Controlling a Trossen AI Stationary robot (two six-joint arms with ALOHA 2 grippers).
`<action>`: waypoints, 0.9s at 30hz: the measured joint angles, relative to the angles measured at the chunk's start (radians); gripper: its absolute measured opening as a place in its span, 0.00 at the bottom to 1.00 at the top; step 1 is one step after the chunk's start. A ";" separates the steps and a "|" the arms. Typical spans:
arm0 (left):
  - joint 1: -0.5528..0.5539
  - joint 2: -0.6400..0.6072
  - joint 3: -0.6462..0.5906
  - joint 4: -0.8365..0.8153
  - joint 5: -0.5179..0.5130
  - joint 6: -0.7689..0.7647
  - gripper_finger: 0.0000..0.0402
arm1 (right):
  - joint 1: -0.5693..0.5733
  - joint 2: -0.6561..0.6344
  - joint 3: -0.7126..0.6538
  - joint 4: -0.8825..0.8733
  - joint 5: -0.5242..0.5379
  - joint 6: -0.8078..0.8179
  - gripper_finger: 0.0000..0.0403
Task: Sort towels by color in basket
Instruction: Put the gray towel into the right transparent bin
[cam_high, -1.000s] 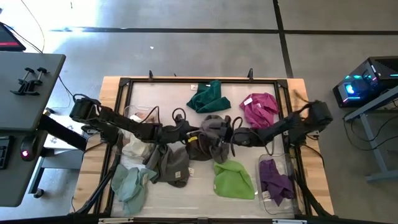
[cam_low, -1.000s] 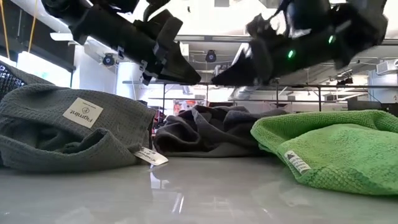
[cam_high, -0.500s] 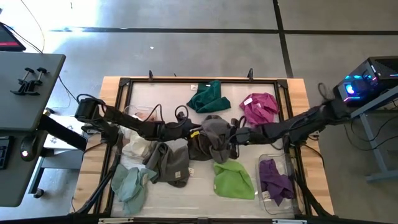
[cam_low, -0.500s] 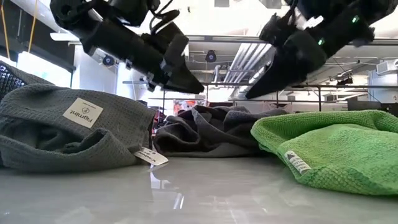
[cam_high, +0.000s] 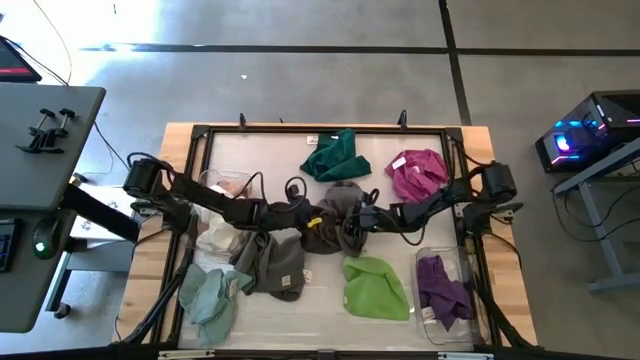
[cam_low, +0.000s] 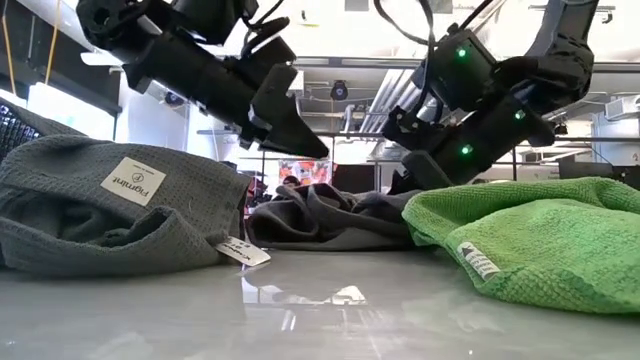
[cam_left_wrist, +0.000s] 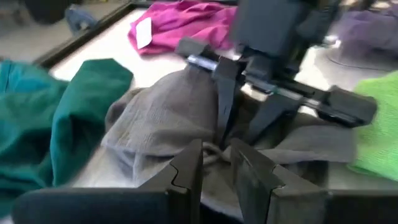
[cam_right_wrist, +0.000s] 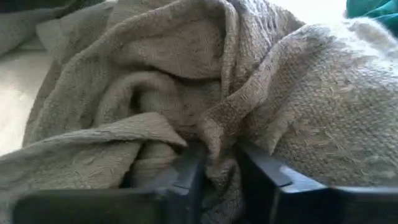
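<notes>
The right pincer pinches a fold of the grey towel (cam_high: 340, 215), the left pincer (cam_left_wrist: 214, 163) above it. Next up, probably lifting it clear.

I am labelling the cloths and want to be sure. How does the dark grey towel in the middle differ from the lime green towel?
The dark grey towel is bunched in high folds; the lime green towel lies flatter. The grey one sits in the centre with the left end effector above it and the right end effector on it, the right pinching a fold; nothing touches the green one nearer the front. Both are soft woven cloths.
</notes>
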 joint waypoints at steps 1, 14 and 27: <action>-0.004 -0.004 0.000 -0.002 0.000 0.018 0.18 | 0.000 0.001 0.000 0.005 -0.001 -0.001 0.12; -0.116 -0.029 -0.001 0.140 -0.044 0.183 0.15 | 0.035 -0.192 -0.005 -0.042 0.056 0.048 0.02; -0.225 -0.039 0.062 0.272 -0.087 0.702 0.20 | 0.086 -0.383 -0.004 -0.072 0.008 0.017 0.01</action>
